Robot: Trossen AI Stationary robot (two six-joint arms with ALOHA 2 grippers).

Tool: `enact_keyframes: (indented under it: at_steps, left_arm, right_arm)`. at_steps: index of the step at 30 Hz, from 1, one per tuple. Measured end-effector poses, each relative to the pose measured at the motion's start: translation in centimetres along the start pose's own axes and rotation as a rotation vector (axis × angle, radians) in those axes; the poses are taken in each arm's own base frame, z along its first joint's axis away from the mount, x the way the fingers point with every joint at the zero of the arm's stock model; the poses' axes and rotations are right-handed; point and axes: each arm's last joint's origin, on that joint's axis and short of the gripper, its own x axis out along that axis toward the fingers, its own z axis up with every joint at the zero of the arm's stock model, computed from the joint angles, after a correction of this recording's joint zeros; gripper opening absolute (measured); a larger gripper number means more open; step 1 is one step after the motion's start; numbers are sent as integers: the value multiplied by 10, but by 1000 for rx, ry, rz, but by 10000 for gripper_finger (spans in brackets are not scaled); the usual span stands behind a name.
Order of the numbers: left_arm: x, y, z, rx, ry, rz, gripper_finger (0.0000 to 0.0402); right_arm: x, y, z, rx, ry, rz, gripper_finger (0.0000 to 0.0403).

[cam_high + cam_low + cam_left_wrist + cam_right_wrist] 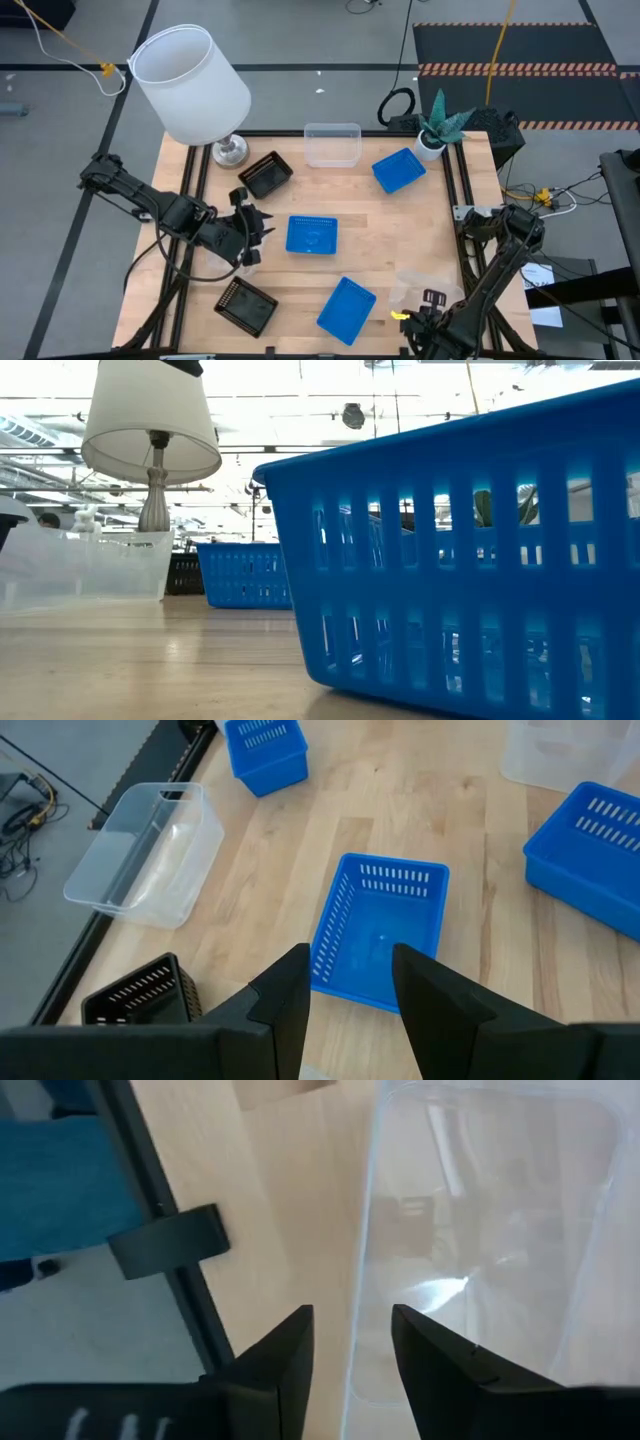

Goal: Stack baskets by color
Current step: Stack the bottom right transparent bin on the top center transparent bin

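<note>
Tabletop: a pale wooden tabletop (400, 225) in a black frame is standing on a grey floor, with a striped dark mat beyond it.
Room: the low view is showing a bright ceiling with strip lights.
Other things: a white lamp (192, 85) is sitting at the far left corner, a small potted plant (437, 130) at the far right.
Blue baskets: one (312, 236) is lying mid-table, one (399, 170) far right, one (346, 309) at the near edge; all have slotted walls.
Black baskets: one (266, 175) is resting near the lamp, another (246, 305) near left.
Clear baskets: one (332, 144) is sitting at the far edge; another (490, 1230) is lying near right.
Left hand (247, 232): hovering left of the middle blue basket, fingers apart, empty.
Right hand (350, 1350): fingers are straddling the clear basket's rim, not clamped.
</note>
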Motion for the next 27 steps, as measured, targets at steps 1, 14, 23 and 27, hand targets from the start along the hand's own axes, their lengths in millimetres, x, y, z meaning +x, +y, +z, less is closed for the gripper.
enact_keyframes:
  at_steps: [1,14,23,27]
  left_arm:
    - [0,0,0,-1,0,0,145]
    - [0,0,0,-14,0,0,145]
    - [0,0,0,-30,0,0,145]
    - [0,0,0,-30,0,0,145]
  right_arm:
    - [1,-1,0,4,2,-2,128]
    - [17,-10,-4,-8,21,-53,125]
    - [31,-14,-6,-10,23,-56,118]
    - [31,-14,-6,-10,24,-54,85]
